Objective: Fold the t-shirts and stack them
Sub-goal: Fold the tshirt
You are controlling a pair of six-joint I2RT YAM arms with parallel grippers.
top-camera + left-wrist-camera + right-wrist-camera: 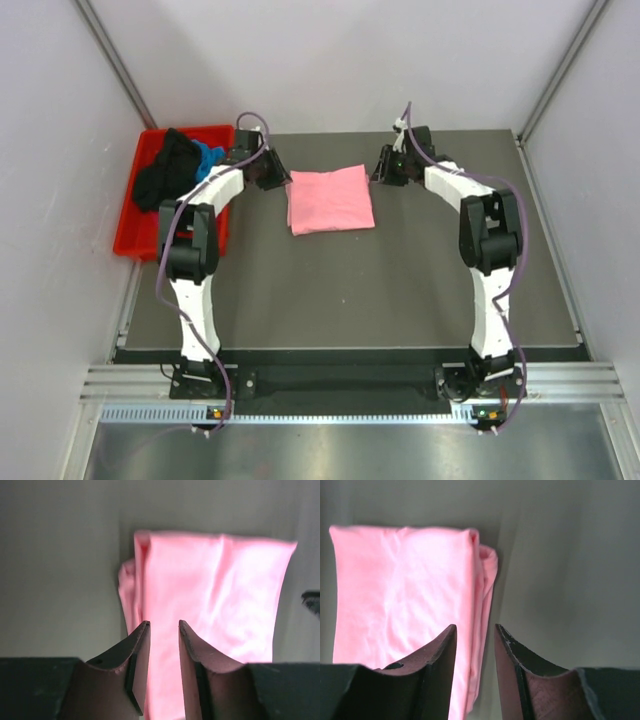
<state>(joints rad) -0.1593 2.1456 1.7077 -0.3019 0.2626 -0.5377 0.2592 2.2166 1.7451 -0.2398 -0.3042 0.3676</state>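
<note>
A light pink t-shirt (330, 200) lies folded into a flat rectangle on the dark table, at the middle of its far half. My left gripper (281, 180) hovers at the shirt's left edge. In the left wrist view it (163, 623) is open and empty, with the pink shirt (215, 595) below and ahead of it. My right gripper (384, 171) is at the shirt's upper right corner. In the right wrist view it (475, 626) is open and empty over the folded edge of the pink shirt (405, 590). A black t-shirt (165, 172) and a bright blue one (211, 155) lie crumpled in the bin. No magenta shirt shows.
A red plastic bin (125, 238) stands at the table's far left edge, close to the left arm. Grey walls close in the left, back and right sides. The dark table top (350, 290) stretches toward the arm bases.
</note>
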